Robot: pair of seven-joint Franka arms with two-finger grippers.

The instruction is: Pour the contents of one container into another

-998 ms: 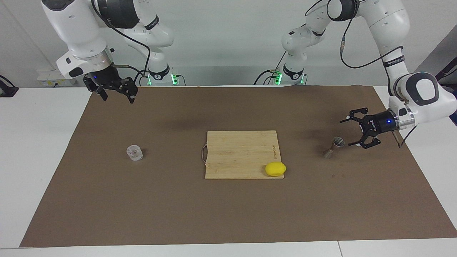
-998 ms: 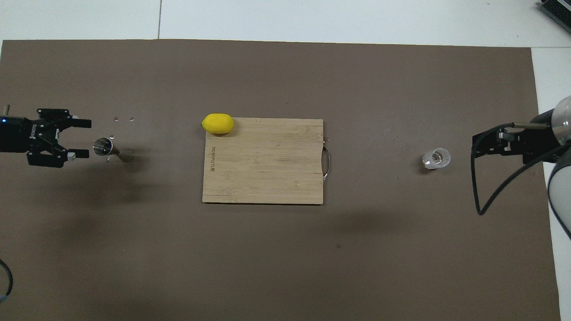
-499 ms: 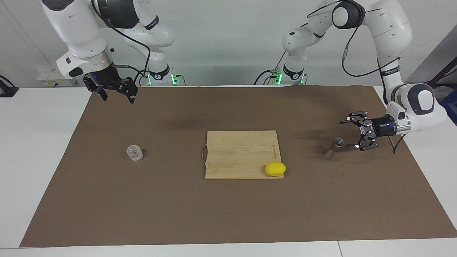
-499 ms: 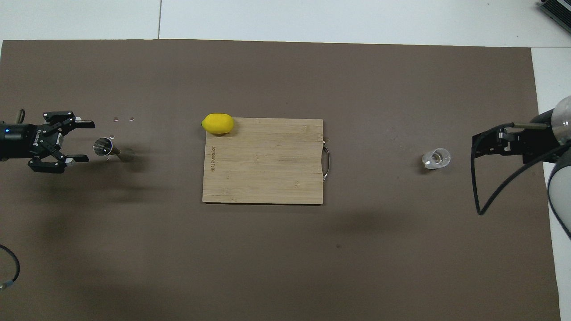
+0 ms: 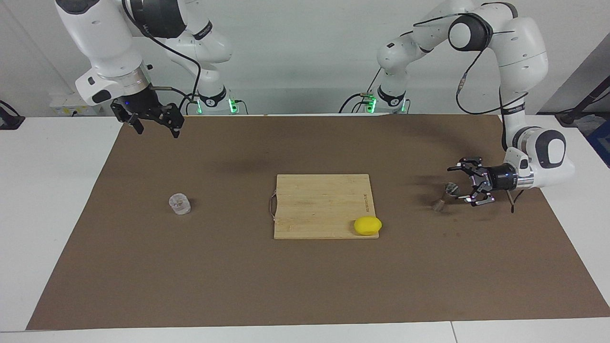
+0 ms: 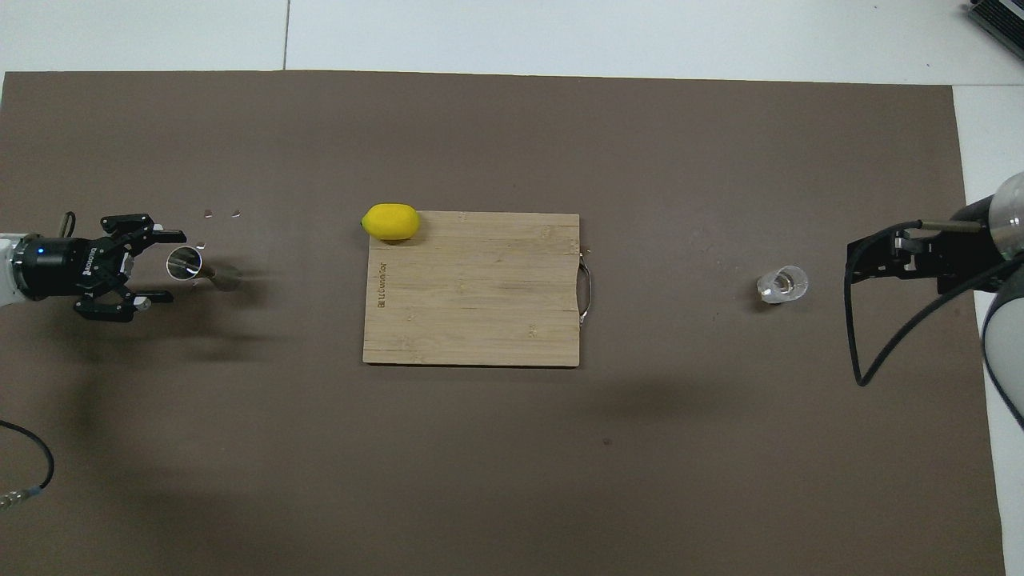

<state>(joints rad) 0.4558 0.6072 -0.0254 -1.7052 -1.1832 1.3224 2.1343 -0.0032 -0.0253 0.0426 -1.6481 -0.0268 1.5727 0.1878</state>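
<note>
Hourglass-shaped silver jigger (image 5: 445,196) stands upright just beside wide-open, empty left gripper (image 5: 458,185).

We see 2 white arms with rounded glossy shells and black joint bands, green lights at their bases, and black cables looping along them. Each black gripper, left (image 5: 461,185) and right (image 5: 155,125), has skeletal linkage fingers and a small blue light

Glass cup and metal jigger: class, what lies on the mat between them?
Between glass cup and jigger lies the cutting board carrying a lemon; overhead view.
</note>
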